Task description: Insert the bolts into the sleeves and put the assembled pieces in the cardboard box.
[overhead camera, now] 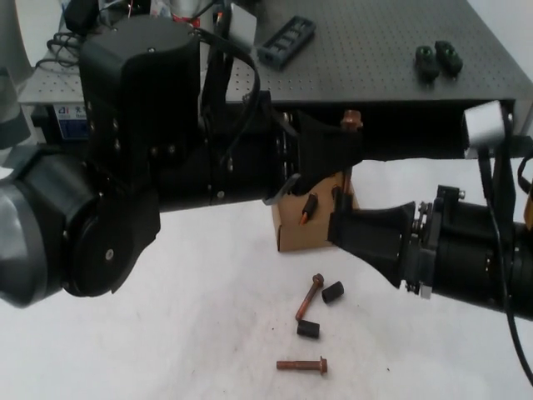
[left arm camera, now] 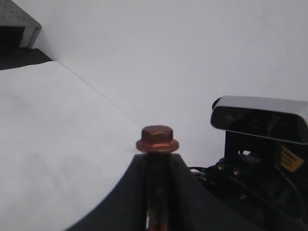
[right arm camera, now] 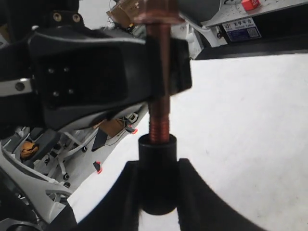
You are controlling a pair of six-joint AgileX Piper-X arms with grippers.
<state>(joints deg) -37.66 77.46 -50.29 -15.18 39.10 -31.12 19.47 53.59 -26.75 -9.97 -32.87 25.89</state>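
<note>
My left gripper [left arm camera: 156,166] is shut on a copper bolt [left arm camera: 157,140], held upright with its head above the fingers. In the right wrist view my right gripper [right arm camera: 157,180] is shut on a black sleeve [right arm camera: 157,163], and the bolt's threaded end [right arm camera: 159,127] sits in the sleeve's top opening. In the high view both grippers [overhead camera: 343,154] [overhead camera: 340,221] meet just above the cardboard box [overhead camera: 287,229], which holds two assembled pieces [overhead camera: 310,207]. The bolt's head [overhead camera: 351,119] sticks out above the left gripper.
On the white cloth in front of the box lie two loose bolts and two loose sleeves. A black tray [overhead camera: 286,40] and two dark parts [overhead camera: 437,58] rest on the perforated board behind.
</note>
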